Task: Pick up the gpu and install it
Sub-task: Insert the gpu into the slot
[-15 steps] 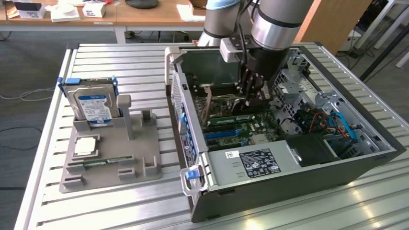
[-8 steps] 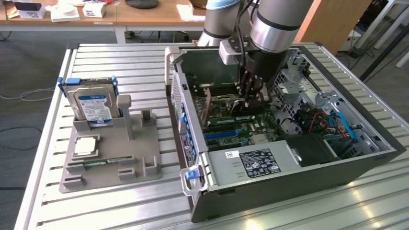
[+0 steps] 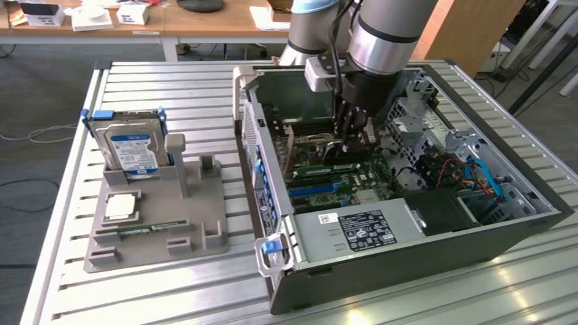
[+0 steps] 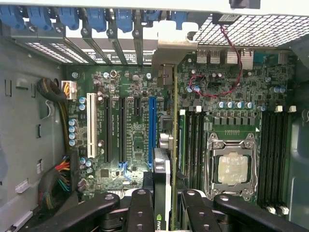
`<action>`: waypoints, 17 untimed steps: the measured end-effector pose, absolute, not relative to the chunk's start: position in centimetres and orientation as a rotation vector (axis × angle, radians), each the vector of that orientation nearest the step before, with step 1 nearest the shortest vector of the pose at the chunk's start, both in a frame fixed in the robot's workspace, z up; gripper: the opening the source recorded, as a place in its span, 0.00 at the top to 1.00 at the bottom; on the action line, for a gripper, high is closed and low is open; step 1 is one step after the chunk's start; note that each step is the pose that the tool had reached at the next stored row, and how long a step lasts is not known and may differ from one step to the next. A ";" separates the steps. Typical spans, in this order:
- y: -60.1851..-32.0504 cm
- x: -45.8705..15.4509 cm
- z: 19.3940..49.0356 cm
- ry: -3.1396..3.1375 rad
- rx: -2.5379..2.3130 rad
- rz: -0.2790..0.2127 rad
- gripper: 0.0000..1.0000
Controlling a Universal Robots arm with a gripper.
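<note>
The gpu (image 4: 163,176) is seen edge-on in the wrist view, a thin dark card with a silver end bracket (image 4: 169,46) towards the case's rear slot openings. My gripper (image 4: 165,203) is shut on it, one black finger (image 4: 140,210) on each side. The card hangs upright just over the motherboard (image 4: 135,145), alongside the long blue slot (image 4: 152,128) and apart from it. In the exterior view my gripper (image 3: 352,135) reaches down inside the open computer case (image 3: 407,264), and it hides most of the card there.
The CPU socket (image 4: 231,169) and memory slots (image 4: 273,154) lie beside the card. Outside the case, a grey fixture (image 3: 194,217) carries a hard drive (image 3: 134,150), a processor (image 3: 120,205) and a memory stick (image 3: 140,230). The power supply (image 3: 361,230) and drive cage (image 3: 478,183) fill the case's near end.
</note>
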State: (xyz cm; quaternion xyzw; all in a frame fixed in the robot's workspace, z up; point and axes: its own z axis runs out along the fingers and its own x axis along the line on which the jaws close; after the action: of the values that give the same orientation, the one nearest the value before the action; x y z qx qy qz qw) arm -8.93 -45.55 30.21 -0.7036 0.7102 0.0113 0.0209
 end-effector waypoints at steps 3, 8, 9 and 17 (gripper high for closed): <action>-45.7 -8.9 30.2 2.202 -2.182 0.035 0.73; -45.9 -9.0 30.2 2.202 -2.181 0.035 0.73; -45.9 -9.0 30.2 2.202 -2.181 0.035 0.73; -45.9 -9.0 29.7 2.202 -2.182 0.035 0.73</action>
State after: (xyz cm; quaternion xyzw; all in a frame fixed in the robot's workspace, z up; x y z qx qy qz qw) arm -8.95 -45.94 29.75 -0.7036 0.7102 0.0113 0.0209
